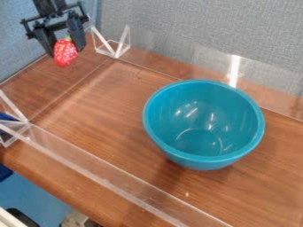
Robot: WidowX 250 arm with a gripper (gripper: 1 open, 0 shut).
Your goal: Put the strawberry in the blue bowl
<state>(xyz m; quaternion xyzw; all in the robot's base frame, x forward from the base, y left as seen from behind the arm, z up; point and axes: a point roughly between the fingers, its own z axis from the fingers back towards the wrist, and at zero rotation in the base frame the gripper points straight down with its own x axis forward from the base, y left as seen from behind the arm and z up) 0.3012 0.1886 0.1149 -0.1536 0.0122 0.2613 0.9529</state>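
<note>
In the camera view the end effector [62, 44] hangs at the upper left, its dark fingers pinching the strawberry [66, 54], which sits between them and just below, clear of the counter [106, 106]. The blue bowl [203, 124] stands well off to the lower right of the end effector, empty as far as can be seen, with bare wood between the two. A clear low wall [95, 168] edges the counter on the near side.

The step in hand looks like the carry: the fruit is lifted but not yet over the bowl. The next move calls for travelling right and toward the camera until the strawberry is above the bowl's opening, then lowering and spreading the fingers.
</note>
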